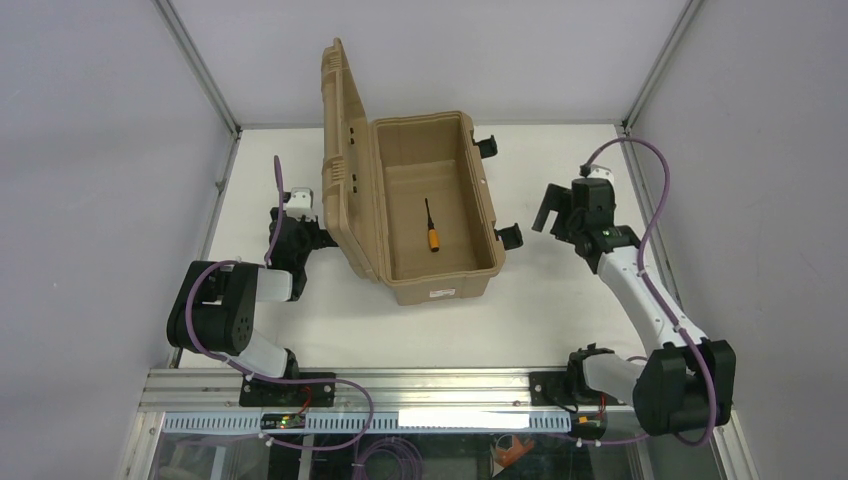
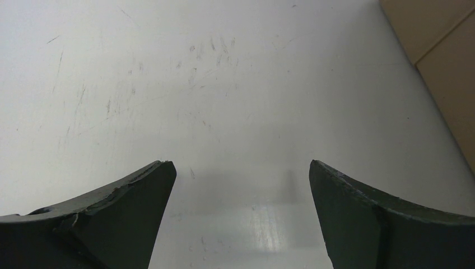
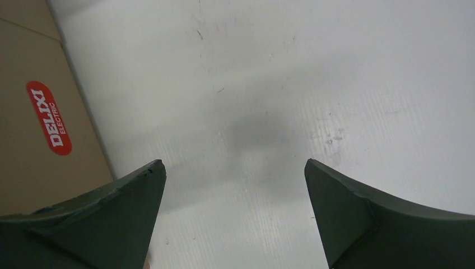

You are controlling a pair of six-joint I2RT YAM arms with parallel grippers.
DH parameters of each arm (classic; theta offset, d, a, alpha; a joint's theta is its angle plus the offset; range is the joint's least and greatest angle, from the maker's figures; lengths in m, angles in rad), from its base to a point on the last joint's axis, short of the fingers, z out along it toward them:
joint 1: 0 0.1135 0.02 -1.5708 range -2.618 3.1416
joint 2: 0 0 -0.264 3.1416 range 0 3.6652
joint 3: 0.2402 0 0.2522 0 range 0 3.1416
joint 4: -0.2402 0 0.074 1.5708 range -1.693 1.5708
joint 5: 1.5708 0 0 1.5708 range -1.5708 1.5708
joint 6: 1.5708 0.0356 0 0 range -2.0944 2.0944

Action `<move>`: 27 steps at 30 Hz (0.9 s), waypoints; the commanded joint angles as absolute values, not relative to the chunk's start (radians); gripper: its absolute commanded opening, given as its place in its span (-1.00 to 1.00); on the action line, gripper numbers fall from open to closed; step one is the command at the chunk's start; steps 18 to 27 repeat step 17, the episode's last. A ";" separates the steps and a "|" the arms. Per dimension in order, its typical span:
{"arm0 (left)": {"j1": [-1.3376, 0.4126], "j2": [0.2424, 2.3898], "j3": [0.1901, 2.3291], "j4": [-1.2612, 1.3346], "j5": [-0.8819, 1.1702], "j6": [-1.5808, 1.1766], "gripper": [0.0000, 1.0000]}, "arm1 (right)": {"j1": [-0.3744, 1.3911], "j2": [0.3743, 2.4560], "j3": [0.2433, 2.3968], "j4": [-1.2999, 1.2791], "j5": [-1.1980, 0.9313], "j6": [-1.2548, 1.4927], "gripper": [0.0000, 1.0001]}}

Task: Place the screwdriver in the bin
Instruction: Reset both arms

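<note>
Screwdriver (image 1: 431,227) lies in bin (image 1: 445,288); left end effector (image 2: 241,163), right end effector (image 3: 233,162) spread wide.

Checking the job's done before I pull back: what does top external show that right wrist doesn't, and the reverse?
Only top external: the screwdriver lying on the floor of the open bin, lid raised. Only right wrist: a red DELIXI ELECTRIC sticker on the bin's outer wall, and a close look showing the right pincer open and empty. Both: the bin's tan wall, the right pincer and the white table.
</note>
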State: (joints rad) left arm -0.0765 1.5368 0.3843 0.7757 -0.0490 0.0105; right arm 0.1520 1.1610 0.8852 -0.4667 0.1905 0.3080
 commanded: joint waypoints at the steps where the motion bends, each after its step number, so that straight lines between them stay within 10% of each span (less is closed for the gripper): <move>1: -0.066 1.506 0.382 0.805 -0.032 0.002 0.98 | 0.147 1.085 0.793 -0.296 0.158 0.356 0.98; 27: -0.066 1.506 0.382 0.805 -0.032 0.002 0.98 | 0.147 1.076 0.744 -0.246 0.149 0.356 0.98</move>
